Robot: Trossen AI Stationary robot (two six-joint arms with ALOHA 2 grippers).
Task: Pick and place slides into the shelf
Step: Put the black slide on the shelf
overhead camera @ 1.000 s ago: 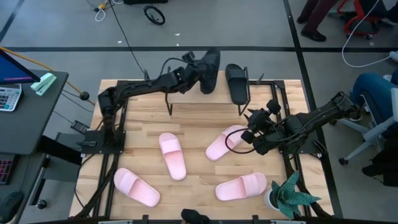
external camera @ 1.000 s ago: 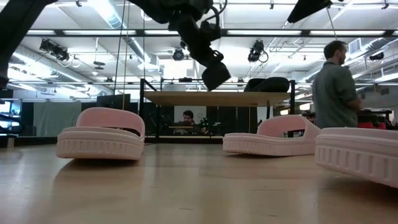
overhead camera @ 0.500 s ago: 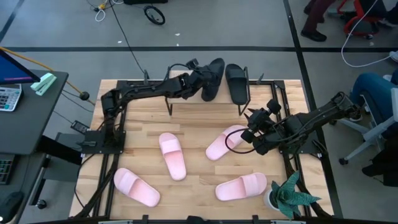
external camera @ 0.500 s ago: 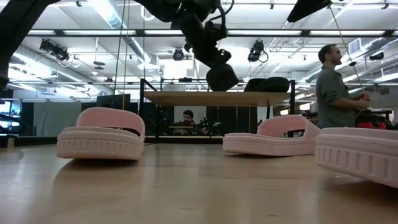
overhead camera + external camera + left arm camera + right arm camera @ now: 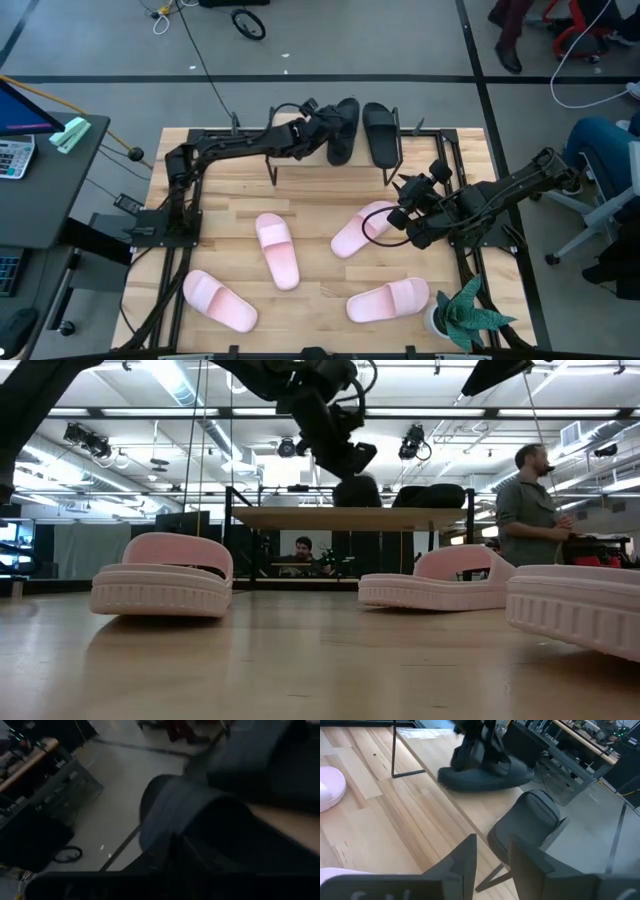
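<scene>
From above, shows the shelf (image 5: 360,155) at the table's far edge with two black slides on its top board. Shows the left gripper (image 5: 322,128) right against the left black slide (image 5: 343,130), with the right black slide (image 5: 381,133) just beside it. Cannot tell whether those fingers pinch or merely touch. Finds four pink slides (image 5: 277,250) spread over the table, and the right gripper (image 5: 405,200) high above one of them (image 5: 362,228), near a potted plant (image 5: 462,312).

At table height, adds what the overhead cannot: the left black slide (image 5: 357,491) resting on the shelf board (image 5: 350,518), the left gripper (image 5: 350,465) directly over it. Blocks part of the shelf behind pink slides (image 5: 435,578); also catches a person (image 5: 530,505) standing beyond (well off the table).

From the left wrist, gives dark slide foam (image 5: 200,815) close up and the floor beyond.

From the right wrist, shows the right fingers (image 5: 462,862) spread apart with nothing between them, and the left black slide (image 5: 482,772) farther off.
</scene>
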